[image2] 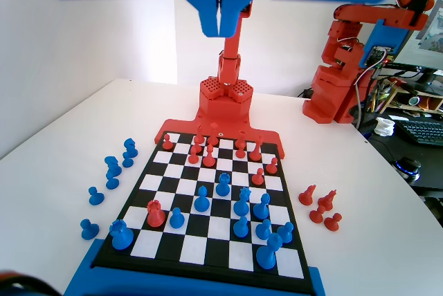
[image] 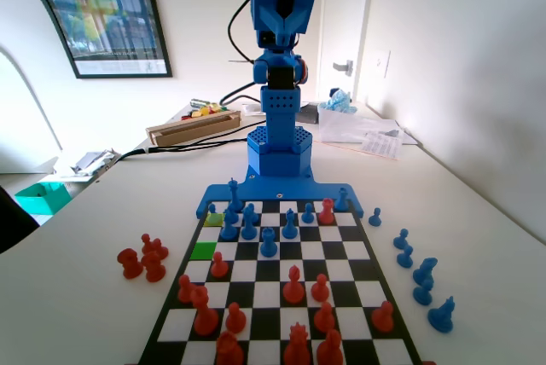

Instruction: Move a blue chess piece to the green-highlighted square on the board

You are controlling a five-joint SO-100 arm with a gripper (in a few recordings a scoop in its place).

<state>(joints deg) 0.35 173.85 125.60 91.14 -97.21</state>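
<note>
Blue gripper (image2: 220, 23) raised high above board (image2: 208, 251), jaws pressed together, holding nothing we see. Green-highlighted square (image: 203, 251) bare; blue chess piece (image: 269, 243) sits near it.

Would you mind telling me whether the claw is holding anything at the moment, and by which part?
Nothing is held. In the wrist view the claw hangs high above the board with its jaws pressed together and no piece between them.
</note>
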